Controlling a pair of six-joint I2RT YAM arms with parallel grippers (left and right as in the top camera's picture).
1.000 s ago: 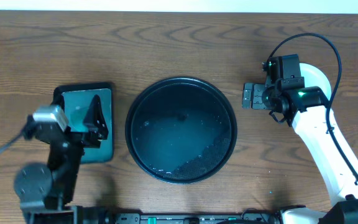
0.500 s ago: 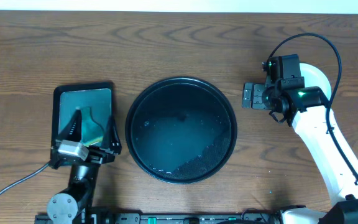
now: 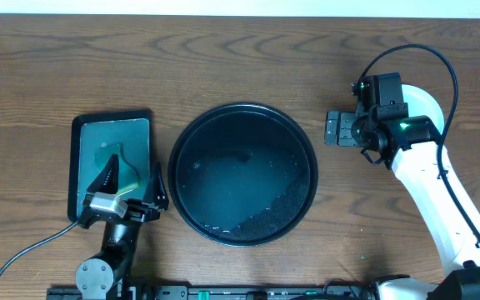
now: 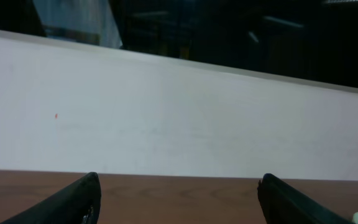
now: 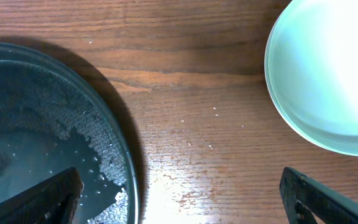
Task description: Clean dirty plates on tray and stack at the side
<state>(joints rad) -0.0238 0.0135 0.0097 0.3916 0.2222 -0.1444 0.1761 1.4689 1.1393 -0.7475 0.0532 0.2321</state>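
The round black tray point(image 3: 245, 107) sits mid-table with no plates on it, only wet film and foamy specks on its floor. In the right wrist view one pale mint plate point(image 5: 328, 74) lies on the wood to the right of the tray's rim point(image 5: 127, 163). It looks clean. My right gripper point(image 5: 188, 202) hangs open over the bare wood between tray and plate, holding nothing. Overhead, that gripper point(image 3: 335, 129) is just right of the tray. My left gripper point(image 3: 132, 180) stands open and empty above the near end of the small rectangular tray; its wrist view point(image 4: 179, 202) faces the far wall.
A small dark rectangular tray with a teal inside point(image 3: 90, 142) lies left of the round tray, with a pale green lump point(image 3: 113, 157) in it. The right arm's white link point(image 3: 440, 200) runs along the table's right side. A cable point(image 3: 23, 250) trails at the front left.
My left arm has drawn back toward the front edge and turned, so its open fingers now point away over the rectangular tray. The right arm has not moved.
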